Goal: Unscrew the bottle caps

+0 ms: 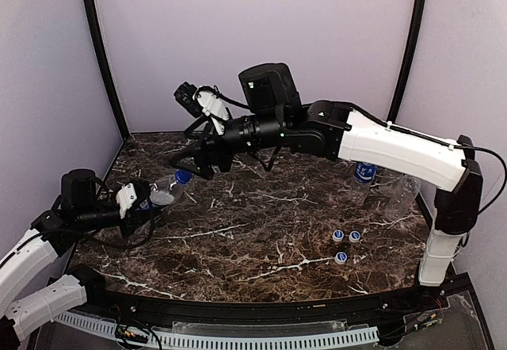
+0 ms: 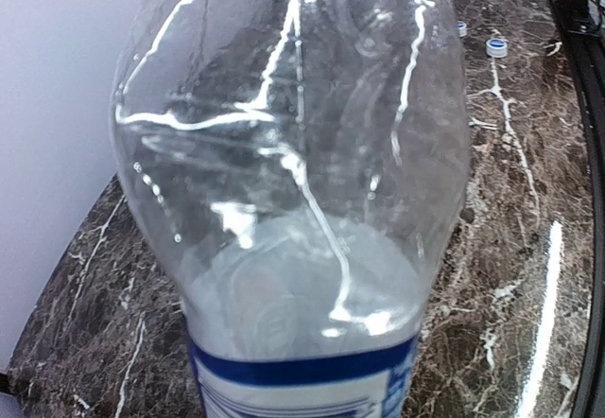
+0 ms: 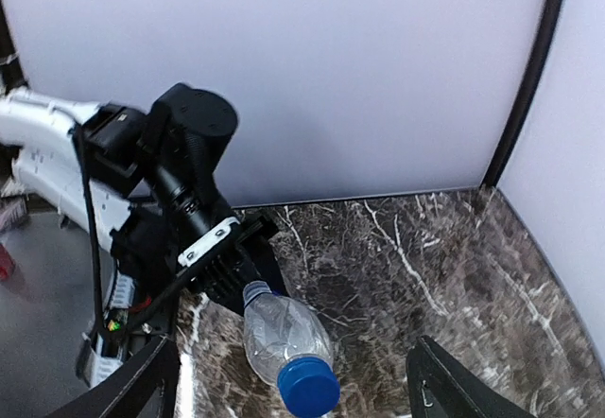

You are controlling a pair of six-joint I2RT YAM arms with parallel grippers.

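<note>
Holding hand: the left gripper (image 1: 145, 205) is clenched round the lower end of the held bottle (image 1: 164, 192). The bottle sticks out ahead of the gripper, tilted upward and clear of the table (image 1: 238, 247).
Held bottle: clear plastic, with a dark blue label band at the gripped end. In the left wrist view its crumpled body fills almost the whole picture, straight in front of the hand.
Blue cap (image 1: 183, 176): it sits on the neck of the held bottle, at the end farthest from the left gripper.
Reaching hand: the right gripper (image 1: 186, 166) is spread wide. Its fingers (image 3: 142, 385) stand on either side of the blue cap and apart from it. In the right wrist view the cap lies between them, just ahead of the hand.
Loose caps (image 1: 338, 236): three lie close together on the table, well away from both grippers, on the right arm's side.
Other bottles: a labelled bottle (image 1: 364, 177) and a plain bottle (image 1: 404, 193) stand upright near each other. Both are far behind the right gripper, near its arm's base.
</note>
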